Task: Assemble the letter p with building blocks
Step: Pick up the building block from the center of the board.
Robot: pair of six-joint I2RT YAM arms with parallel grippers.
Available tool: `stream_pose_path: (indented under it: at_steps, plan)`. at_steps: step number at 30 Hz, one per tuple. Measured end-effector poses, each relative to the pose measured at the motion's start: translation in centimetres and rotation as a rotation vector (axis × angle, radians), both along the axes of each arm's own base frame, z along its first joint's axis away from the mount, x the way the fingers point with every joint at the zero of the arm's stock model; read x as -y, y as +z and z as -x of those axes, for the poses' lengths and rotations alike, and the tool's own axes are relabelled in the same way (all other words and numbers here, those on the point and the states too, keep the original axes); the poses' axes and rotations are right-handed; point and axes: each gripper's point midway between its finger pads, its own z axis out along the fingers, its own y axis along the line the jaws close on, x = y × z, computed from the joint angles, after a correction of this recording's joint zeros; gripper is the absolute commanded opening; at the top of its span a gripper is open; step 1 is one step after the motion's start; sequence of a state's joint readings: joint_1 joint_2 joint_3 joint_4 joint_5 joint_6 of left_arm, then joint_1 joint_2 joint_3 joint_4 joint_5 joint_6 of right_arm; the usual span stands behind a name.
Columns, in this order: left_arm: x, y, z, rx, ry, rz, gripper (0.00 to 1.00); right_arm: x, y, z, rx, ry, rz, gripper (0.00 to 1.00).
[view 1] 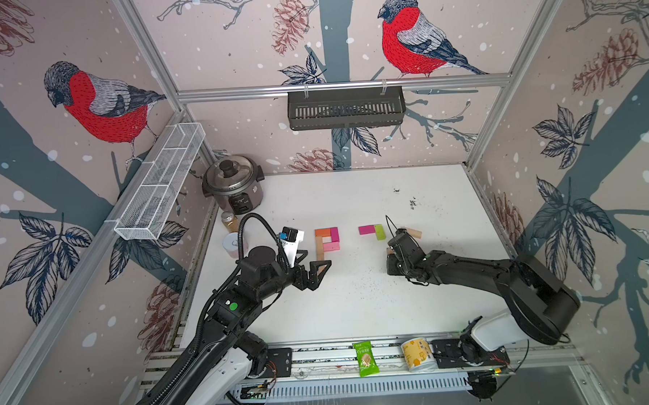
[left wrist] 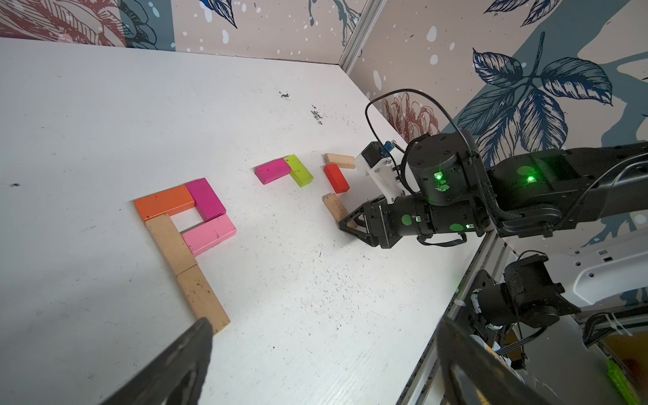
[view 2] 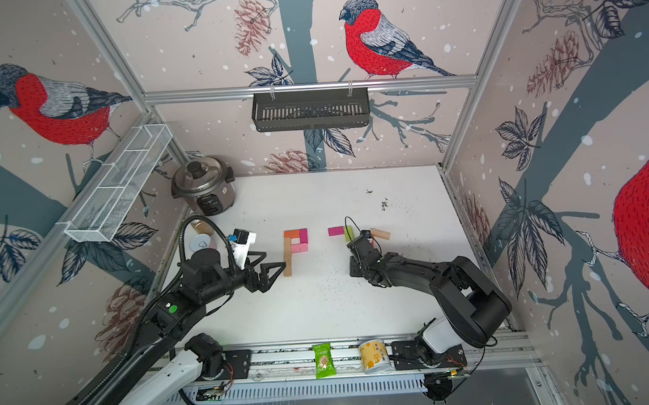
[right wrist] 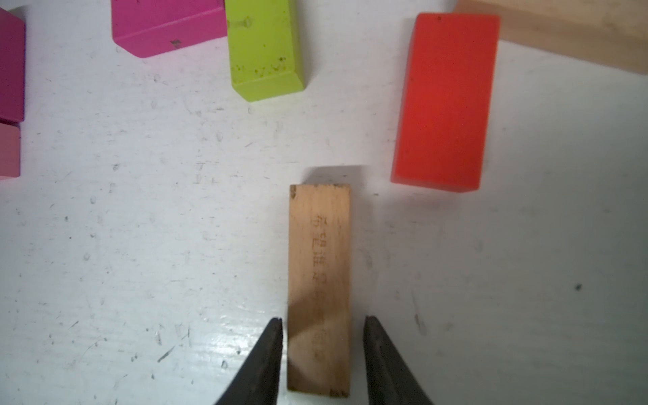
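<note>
Wood first: the plain wood block (right wrist: 319, 280) lies on the white table (right wrist: 140, 245), just short of the red block (right wrist: 445, 101). Your right gripper (right wrist: 322, 326) straddles its near end, jaws narrowly apart and neither touching, likely lined up to pinch its long sides. The left gripper (view 1: 318, 259) hangs wide open and empty beside the foot of the laid-out P figure (view 1: 322, 232).

I see a P shape laid flat: orange block (view 2: 291, 234), magenta block (view 2: 303, 234) and light pink block (view 2: 300, 247) loop off a wood stem (view 2: 287, 255). My left gripper (view 2: 275, 259) hangs wide-jawed at the stem's foot; a lime block (view 2: 348, 233) lies apart, near the right arm (view 2: 412, 269).
</note>
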State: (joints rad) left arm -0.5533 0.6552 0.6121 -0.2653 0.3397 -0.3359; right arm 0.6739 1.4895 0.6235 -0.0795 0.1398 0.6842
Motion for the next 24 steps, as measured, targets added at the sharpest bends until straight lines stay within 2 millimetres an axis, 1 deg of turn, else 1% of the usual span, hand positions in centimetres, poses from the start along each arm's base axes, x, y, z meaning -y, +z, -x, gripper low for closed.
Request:
stream_pose_path:
  at_steps: [7, 13, 15, 18, 21, 24]
  plan:
    - [0.0, 0.1, 0.0, 0.003, 0.000, 0.002, 0.97, -0.2, 0.0, 0.3, 0.007, 0.009, 0.015, 0.30]
    - [-0.1, 0.1, 0.0, 0.004, 0.002, 0.003, 0.97, -0.4, 0.5, 1.4, 0.000, 0.038, 0.032, 0.27]
    - [-0.1, 0.1, 0.0, 0.005, 0.002, 0.003, 0.98, -0.8, 1.1, 1.7, 0.008, 0.054, 0.030, 0.27]
    - [-0.1, 0.2, 0.0, 0.005, 0.003, 0.003, 0.98, -2.0, 2.2, 1.7, 0.025, 0.085, 0.018, 0.27]
    - [-0.1, 0.1, 0.0, 0.005, 0.003, 0.003, 0.98, -3.3, 3.2, 1.2, 0.043, 0.106, -0.001, 0.27]
    - [-0.1, -0.1, -0.1, -0.004, 0.008, 0.001, 0.98, -4.1, 3.6, 0.5, 0.047, 0.122, -0.001, 0.27]
